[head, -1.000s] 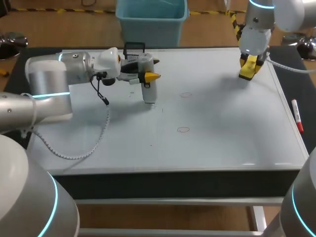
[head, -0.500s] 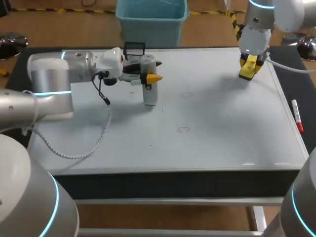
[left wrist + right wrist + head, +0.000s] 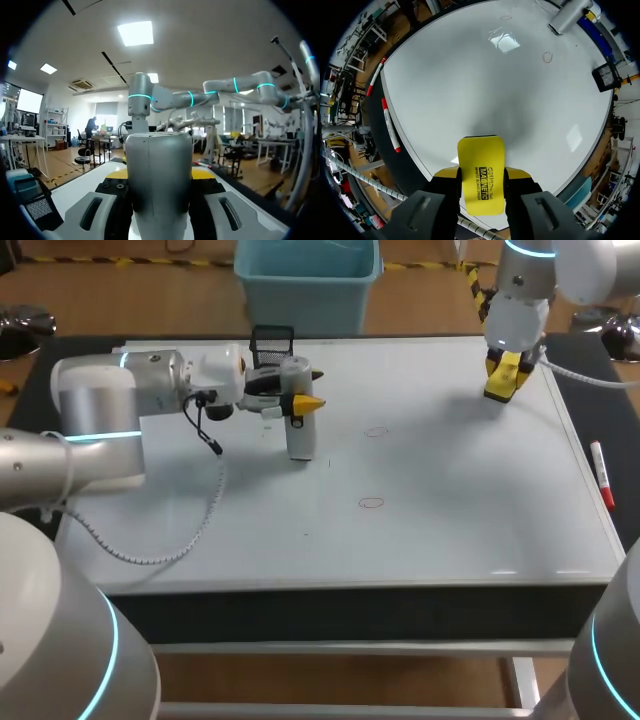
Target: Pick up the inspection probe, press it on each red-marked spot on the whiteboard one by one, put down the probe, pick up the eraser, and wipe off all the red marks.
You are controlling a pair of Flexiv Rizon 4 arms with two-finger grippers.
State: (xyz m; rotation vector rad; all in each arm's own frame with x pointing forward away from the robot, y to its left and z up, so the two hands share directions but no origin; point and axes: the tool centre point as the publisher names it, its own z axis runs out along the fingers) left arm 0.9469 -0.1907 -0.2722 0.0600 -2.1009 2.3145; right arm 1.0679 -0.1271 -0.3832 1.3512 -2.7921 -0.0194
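The cylindrical metal probe (image 3: 158, 185) is plain silver-grey. The flat rectangular eraser (image 3: 481, 174) is bright yellow with black lettering. Thin red ring marks (image 3: 371, 503) dot the glossy white whiteboard (image 3: 450, 530).

Not much extra on the dark surface (image 3: 45, 365), honestly. A small black mesh holder (image 3: 272, 342) stood upright near the surface's far edge, left of middle. A red-capped marker (image 3: 601, 473) lay along the surface's right edge, and the right wrist view showed a second marker (image 3: 375, 77) lying near it.
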